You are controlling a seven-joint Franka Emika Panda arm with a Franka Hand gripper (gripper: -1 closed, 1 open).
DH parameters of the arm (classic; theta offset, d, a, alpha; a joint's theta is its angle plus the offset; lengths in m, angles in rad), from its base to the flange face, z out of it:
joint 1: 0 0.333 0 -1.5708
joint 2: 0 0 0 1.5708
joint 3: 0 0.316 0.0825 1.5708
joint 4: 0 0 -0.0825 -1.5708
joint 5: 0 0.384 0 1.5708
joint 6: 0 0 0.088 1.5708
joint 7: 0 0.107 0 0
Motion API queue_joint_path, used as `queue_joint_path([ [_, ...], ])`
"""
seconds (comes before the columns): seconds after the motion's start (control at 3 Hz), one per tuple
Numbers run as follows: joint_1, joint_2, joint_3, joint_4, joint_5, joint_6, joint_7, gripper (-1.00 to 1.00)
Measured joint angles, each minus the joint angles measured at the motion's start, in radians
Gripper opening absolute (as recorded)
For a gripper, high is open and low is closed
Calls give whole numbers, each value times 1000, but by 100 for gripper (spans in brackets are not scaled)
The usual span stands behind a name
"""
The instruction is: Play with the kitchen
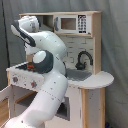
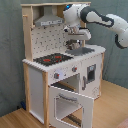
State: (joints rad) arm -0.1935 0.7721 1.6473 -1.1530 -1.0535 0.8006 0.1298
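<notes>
The toy kitchen of white panels and light wood fills both exterior views. In the second exterior view it shows a grey hood, a red-black stovetop, knobs and an oven door swung open sideways. My gripper hangs over the sink end of the counter, to the right of the stovetop, pointing down. In the first exterior view the black faucet and the sink show, while my white arm hides the gripper.
A toy microwave sits on the upper shelf. The rounded counter end juts out on the first exterior view's right. A second small door is beside the oven. A grey curtain hangs behind, above a wooden floor.
</notes>
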Motion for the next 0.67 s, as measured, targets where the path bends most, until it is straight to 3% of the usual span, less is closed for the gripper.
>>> queue_joint_path([
  [0.67,-157,5,94,-153,0,43,30,-100],
])
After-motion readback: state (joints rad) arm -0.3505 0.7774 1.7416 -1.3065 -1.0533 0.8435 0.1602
